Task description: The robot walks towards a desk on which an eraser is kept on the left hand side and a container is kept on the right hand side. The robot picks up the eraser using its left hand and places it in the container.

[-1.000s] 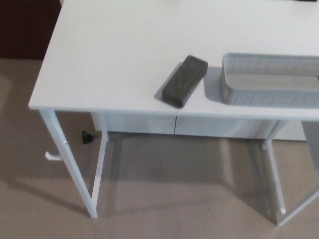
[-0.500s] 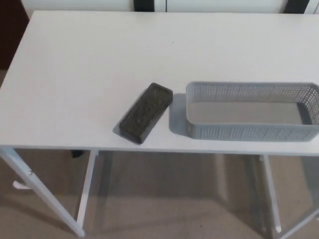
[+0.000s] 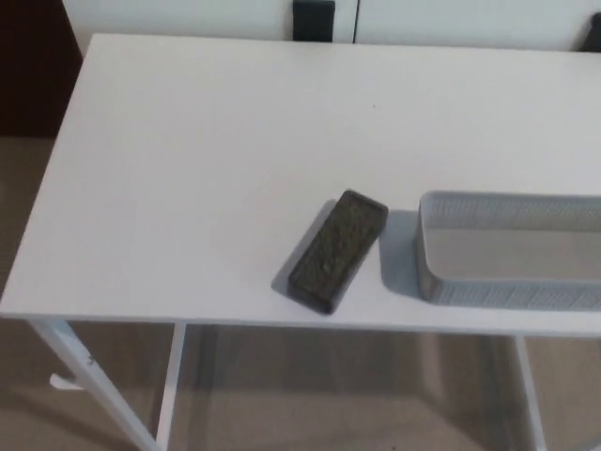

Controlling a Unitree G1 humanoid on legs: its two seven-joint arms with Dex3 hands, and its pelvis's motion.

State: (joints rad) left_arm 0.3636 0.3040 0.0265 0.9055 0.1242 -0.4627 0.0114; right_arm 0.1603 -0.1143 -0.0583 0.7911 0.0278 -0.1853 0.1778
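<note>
Looking down from the head camera, I see a white desk (image 3: 188, 169) that fills most of the picture. The dark grey eraser (image 3: 337, 250) lies flat on it, close to the front edge and a little right of the middle. It is turned diagonally, with its far end pointing toward the back right. Just beside it on the right stands the grey mesh container (image 3: 507, 249), a low rectangular basket with perforated walls. It is cut by the right border of the picture, and a narrow strip of desk separates it from the eraser, so the two do not touch. The container has nothing inside in the part I can see.

Neither of my hands is in the picture, so I cannot tell how their fingers stand.

Under the front edge I see the white desk legs (image 3: 169, 385) and a beige carpet floor (image 3: 338, 395). Behind the back edge there is a small black object (image 3: 314, 19) against a white wall; I cannot tell what it is.
</note>
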